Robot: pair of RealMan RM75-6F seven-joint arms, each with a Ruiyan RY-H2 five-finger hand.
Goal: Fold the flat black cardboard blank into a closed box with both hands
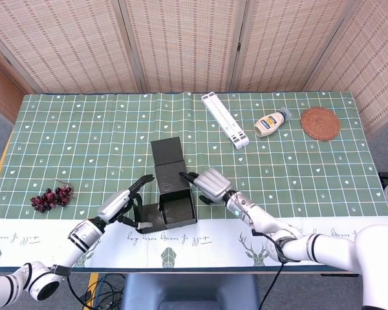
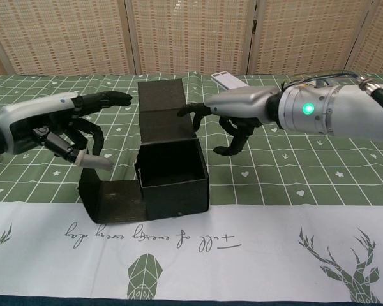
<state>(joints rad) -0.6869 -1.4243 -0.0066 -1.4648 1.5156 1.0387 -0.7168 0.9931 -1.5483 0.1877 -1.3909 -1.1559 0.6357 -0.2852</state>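
The black cardboard box (image 1: pixel 179 212) stands open-topped near the table's front edge, seen in the chest view as the box (image 2: pixel 173 173). Its lid flap (image 2: pixel 165 109) rises upright at the back, and a side flap (image 2: pixel 112 199) lies folded out to the left. My left hand (image 2: pixel 67 131) hovers above that side flap with fingers spread, holding nothing; the head view shows this hand (image 1: pixel 125 201) just left of the box. My right hand (image 2: pixel 242 118) reaches in from the right, one extended fingertip touching the lid's right edge, the others bent down. It appears as the right hand (image 1: pixel 210 184) from the head camera.
A bunch of dark grapes (image 1: pixel 50 197) lies at the front left. At the back right are a long white strip (image 1: pixel 225 119), a mayonnaise bottle (image 1: pixel 271 123) and a round woven coaster (image 1: pixel 320 123). A green patterned cloth (image 1: pixel 84 142) covers the table.
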